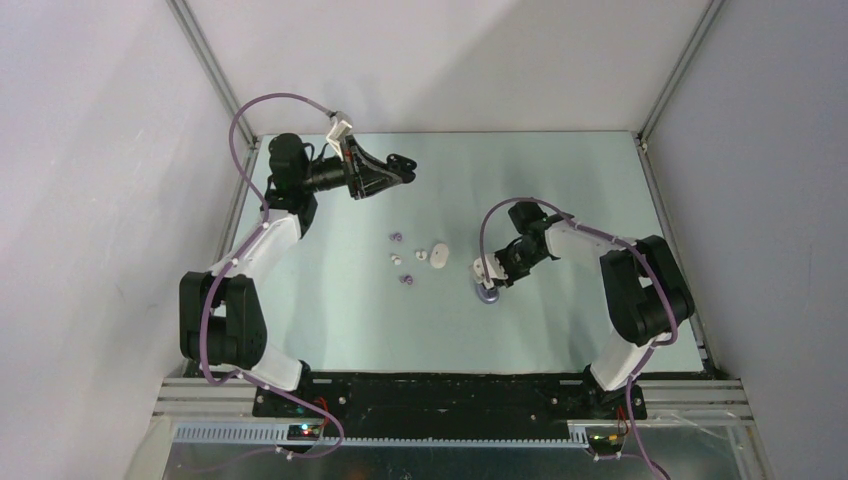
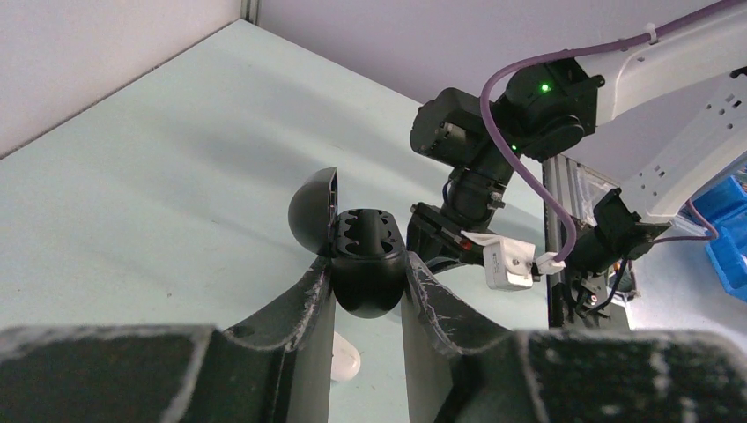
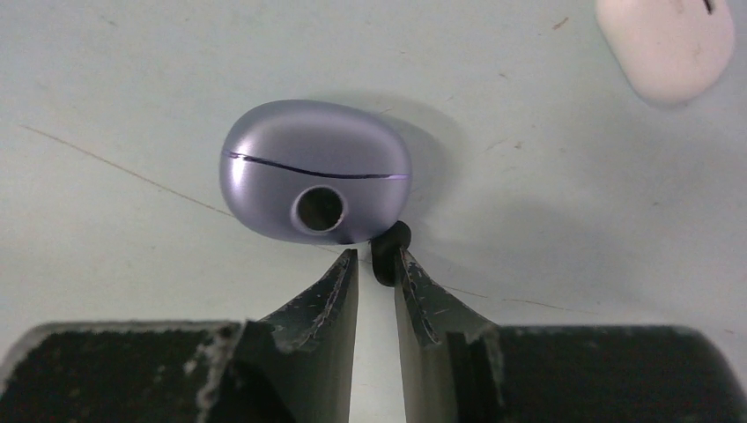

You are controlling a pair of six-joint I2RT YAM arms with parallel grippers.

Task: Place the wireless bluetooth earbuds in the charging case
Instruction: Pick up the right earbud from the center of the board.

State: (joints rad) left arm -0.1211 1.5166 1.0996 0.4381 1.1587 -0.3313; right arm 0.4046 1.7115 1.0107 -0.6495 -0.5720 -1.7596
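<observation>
Open black charging case (image 2: 368, 264) held aloft, lid upright. Black earbud (image 3: 388, 251) touching closed purple case (image 3: 313, 172). Purple earbuds (image 1: 396, 237) loose.

I can read no text, brand, number or sign in any view. The faint dark marks on the white case (image 3: 665, 40), far off to the upper right of my right gripper (image 3: 376, 257), are too small to make out.

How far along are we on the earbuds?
Done: the left end effector holds the black case open, its wells apparently empty. In hand: the right end effector is closing on a black earbud beside the closed purple case. Left: seating it; purple buds and white buds lie loose near the white case.
</observation>
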